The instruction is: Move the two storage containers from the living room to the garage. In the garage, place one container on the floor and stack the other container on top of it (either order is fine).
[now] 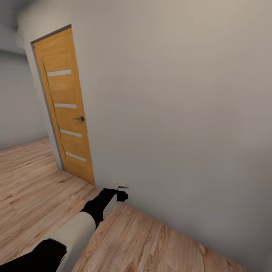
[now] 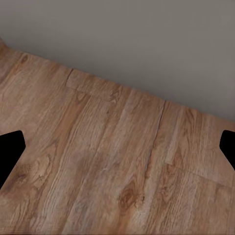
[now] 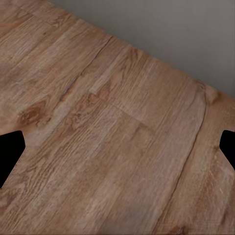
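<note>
The robot faces a plain white wall (image 1: 181,113) beside a closed orange-brown wooden door (image 1: 66,109), on a light wood-plank floor (image 1: 34,181). Both the left gripper (image 2: 117,149) and right gripper (image 3: 117,152) are spread wide and hold nothing. No orange-red bins can be seen here. The robot should probably turn slowly to find them, keeping its arm off the wall.

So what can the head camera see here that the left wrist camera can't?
The head view alone takes in a wooden door with pale stripes and a dark handle, plus the robot's left arm reaching down toward the wall's base. The left wrist view alone gives a close look between two dark fingertips, spread wide with nothing held. Both show the wood-plank floor meeting a plain grey wall.
</note>
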Controlling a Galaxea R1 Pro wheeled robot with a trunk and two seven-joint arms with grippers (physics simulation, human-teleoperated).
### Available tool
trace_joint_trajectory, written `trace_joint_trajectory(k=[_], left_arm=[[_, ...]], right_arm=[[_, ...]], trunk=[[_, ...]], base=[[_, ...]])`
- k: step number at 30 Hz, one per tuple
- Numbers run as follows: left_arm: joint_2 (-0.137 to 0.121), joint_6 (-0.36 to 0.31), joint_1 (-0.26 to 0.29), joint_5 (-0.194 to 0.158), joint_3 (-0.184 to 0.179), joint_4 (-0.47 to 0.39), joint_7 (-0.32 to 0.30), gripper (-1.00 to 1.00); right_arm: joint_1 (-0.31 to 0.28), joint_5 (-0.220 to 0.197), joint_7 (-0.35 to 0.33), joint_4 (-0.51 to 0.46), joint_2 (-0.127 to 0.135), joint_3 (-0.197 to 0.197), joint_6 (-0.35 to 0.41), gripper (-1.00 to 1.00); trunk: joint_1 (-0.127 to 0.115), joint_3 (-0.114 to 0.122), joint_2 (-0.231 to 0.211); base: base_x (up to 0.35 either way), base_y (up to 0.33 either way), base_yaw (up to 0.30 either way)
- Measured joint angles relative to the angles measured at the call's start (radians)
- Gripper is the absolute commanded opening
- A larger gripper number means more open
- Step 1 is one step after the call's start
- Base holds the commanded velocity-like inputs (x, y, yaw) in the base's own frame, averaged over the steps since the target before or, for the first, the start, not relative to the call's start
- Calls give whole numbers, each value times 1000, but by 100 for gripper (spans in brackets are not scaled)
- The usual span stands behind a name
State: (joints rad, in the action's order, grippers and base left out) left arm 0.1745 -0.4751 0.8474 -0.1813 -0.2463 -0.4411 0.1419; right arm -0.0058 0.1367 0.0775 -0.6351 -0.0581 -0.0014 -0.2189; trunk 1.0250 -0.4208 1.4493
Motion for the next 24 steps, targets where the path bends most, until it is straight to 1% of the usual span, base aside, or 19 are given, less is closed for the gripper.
trace_joint_trajectory(k=[6,9,24], left_arm=[[0,0,-3,0,0,1,0,100],[0,1,-6,0,0,1,0,100],[0,2,-11,0,1,2,0,100]], right_arm=[[0,0,0,0,0,0,0,100],[0,0,0,0,0,0,0,100],[0,0,0,0,0,0,0,100]], trunk=[[0,0,0],[0,0,0],[-1,0,0]], base=[[0,0,292],[97,0,293],[310,0,293]])
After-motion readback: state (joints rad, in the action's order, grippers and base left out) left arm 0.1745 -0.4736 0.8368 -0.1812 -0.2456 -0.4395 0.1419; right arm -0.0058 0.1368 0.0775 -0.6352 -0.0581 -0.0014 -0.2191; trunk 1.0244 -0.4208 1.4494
